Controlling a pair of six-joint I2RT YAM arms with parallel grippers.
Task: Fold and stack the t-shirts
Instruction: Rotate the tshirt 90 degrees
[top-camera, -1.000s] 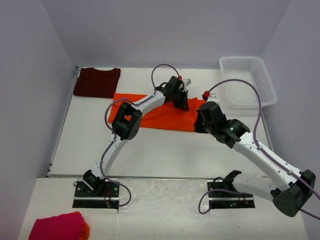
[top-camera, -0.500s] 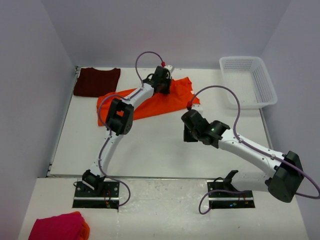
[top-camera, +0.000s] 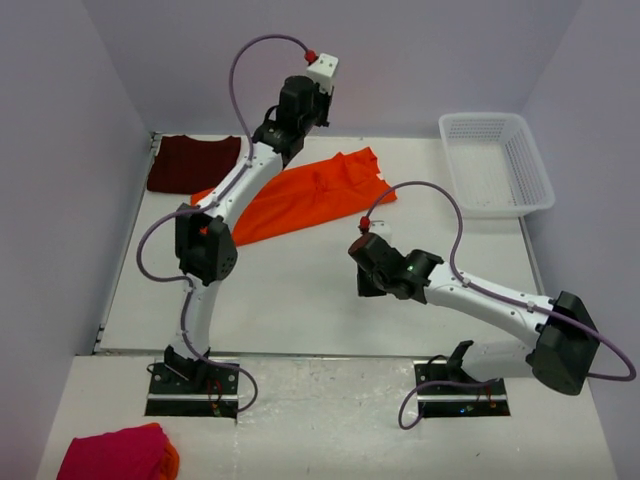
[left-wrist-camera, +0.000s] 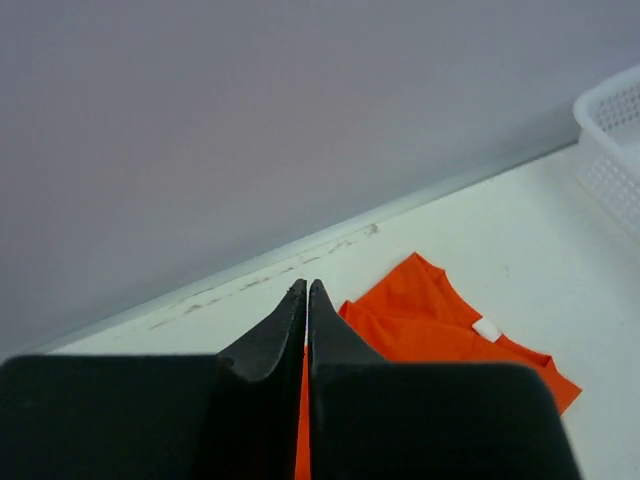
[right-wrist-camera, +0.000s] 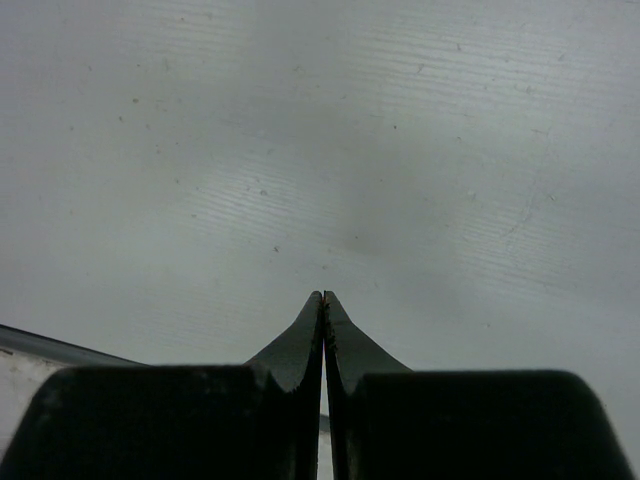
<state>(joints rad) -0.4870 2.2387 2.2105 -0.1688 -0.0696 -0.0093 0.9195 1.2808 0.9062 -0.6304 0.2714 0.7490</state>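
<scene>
The right gripper hangs pinched shut and empty over the table, the orange shirt lies spread beyond it, beneath and right of the raised left gripper, whose fingers are closed with nothing at their tips, and the maroon shirt lies to its left.

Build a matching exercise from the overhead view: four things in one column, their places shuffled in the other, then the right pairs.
Things
1. orange t-shirt
2. maroon t-shirt
3. white basket
4. pink-red bundle

Places
A. far right corner of the table
B. bottom left of the view, nearer than the arms
C. far left corner of the table
D. spread across the middle of the table's far half

Pairs: 1-D, 2-C, 3-A, 4-B
</scene>
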